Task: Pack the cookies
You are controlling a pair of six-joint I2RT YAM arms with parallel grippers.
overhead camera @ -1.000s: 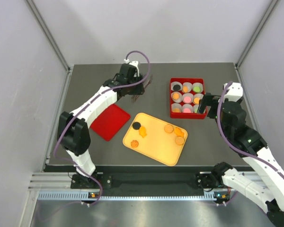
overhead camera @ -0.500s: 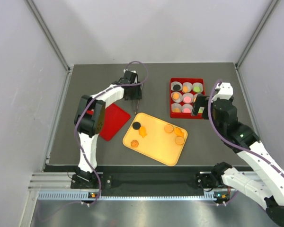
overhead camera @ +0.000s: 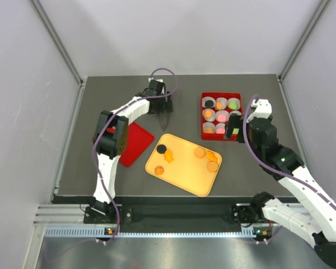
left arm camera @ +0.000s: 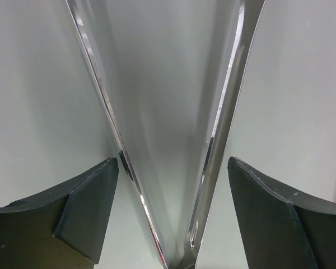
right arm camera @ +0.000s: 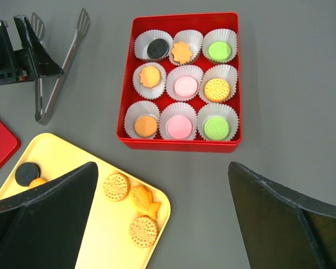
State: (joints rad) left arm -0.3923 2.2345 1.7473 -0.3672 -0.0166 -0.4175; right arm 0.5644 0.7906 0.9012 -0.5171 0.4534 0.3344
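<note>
A red box holds nine white paper cups, each with one cookie in it: black, orange, green and pink. More cookies lie on the yellow tray: a black one, three round orange ones and two fish-shaped ones. My left gripper is open, its fingers either side of the metal tongs lying on the table. My right gripper is open and empty, held above the red box.
A red lid lies flat left of the yellow tray. The tongs lie left of the box, with the left gripper over them. Grey walls enclose the table on three sides.
The left arm has folded and turned its wrist, settling the gripper over the tongs. The right gripper has come down a little over the red box.
</note>
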